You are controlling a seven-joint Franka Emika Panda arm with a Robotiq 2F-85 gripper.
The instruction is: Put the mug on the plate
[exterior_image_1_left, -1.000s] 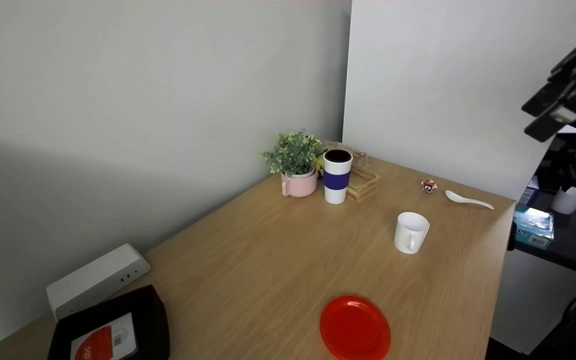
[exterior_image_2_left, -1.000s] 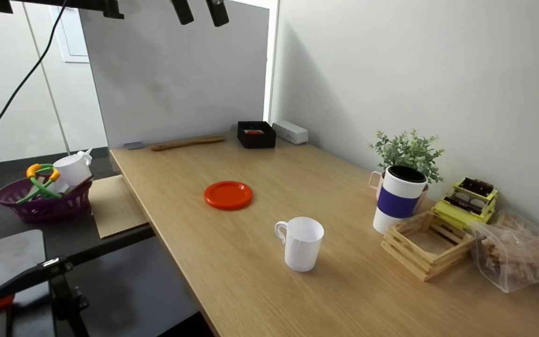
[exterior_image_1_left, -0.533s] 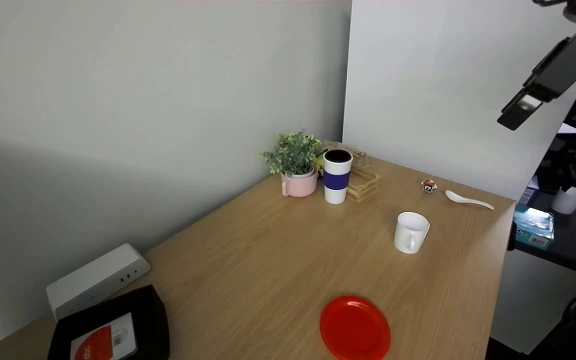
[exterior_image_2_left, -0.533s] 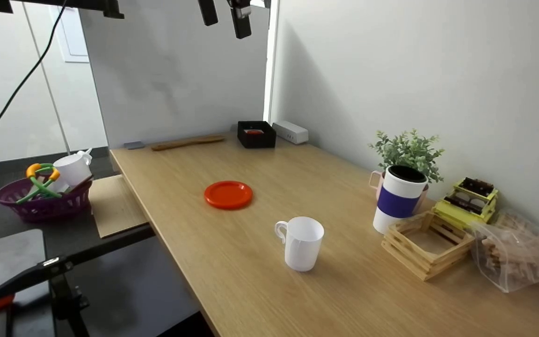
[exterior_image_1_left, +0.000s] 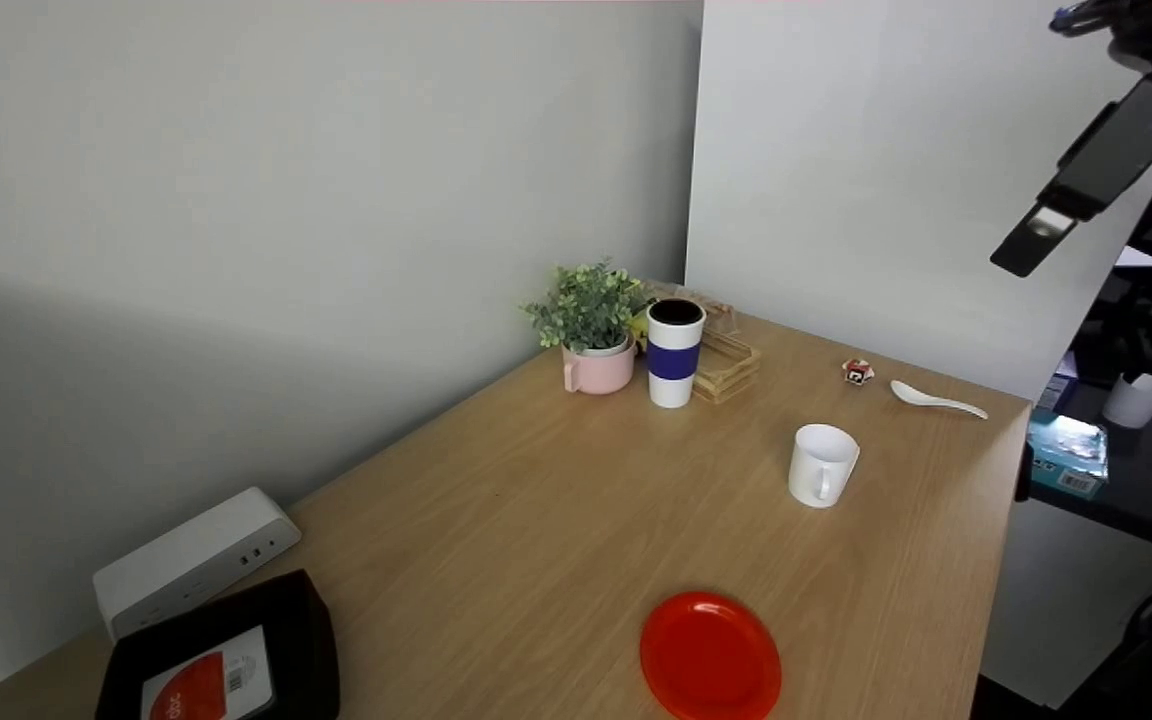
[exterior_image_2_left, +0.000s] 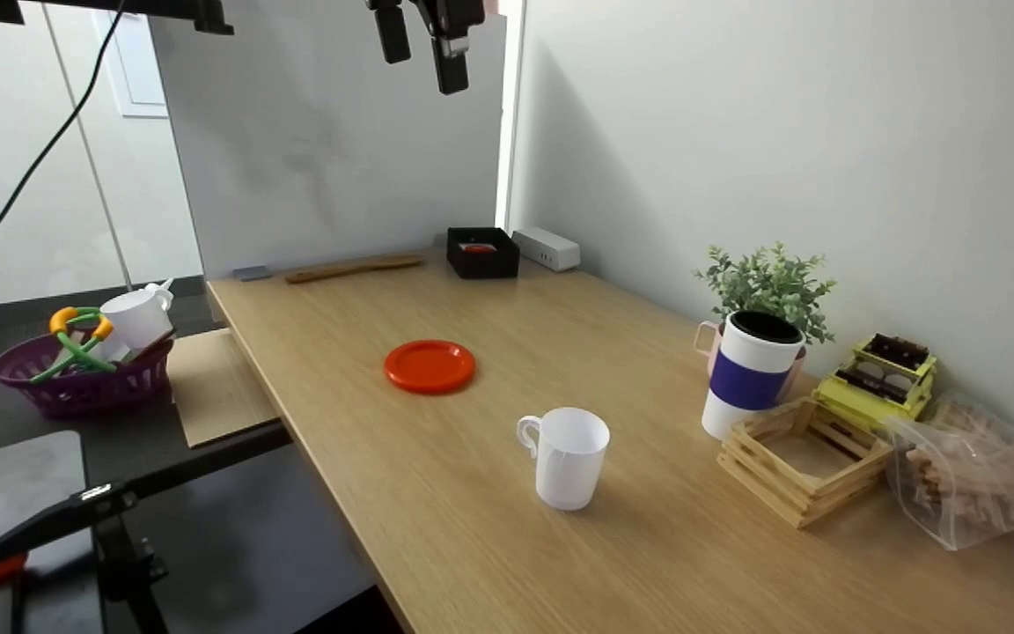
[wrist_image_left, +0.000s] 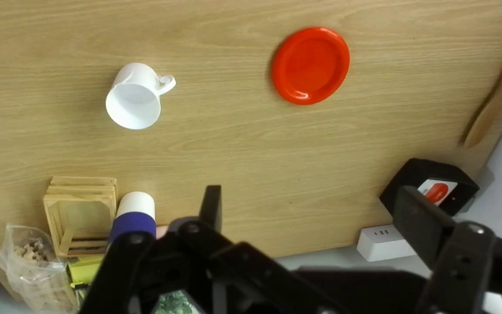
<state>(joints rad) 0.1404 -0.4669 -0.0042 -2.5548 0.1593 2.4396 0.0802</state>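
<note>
At the left of the wrist view, the white mug (wrist_image_left: 135,93) stands upright on the worktop (wrist_image_left: 233,148), so its long axis is vertical. Its handle (wrist_image_left: 171,84) points to the right, roughly to the side where the red plate (wrist_image_left: 311,65) lies; mug and plate are well apart.

To the right of the mug, and lower in this view, comes the tool (wrist_image_left: 310,194). Its two fingers (wrist_image_left: 211,209) are spread wide and hold nothing. In both exterior views it hangs much higher than the mug. So the relation which decides the move is this: from the tool, the mug lies below, and to the left in the wrist view. I suppose that the coming step is a sideways reach together with a descent. The fingers stand apart along about the same line on which the handle sticks out; in my judgement, one of them could meet the handle if the tool descends without turning.

Above the finger gap in the wrist view is the plate; the mug is not yet on it. More to the right, partly behind one finger, the black tray (wrist_image_left: 425,169) lies away from this path.
</note>
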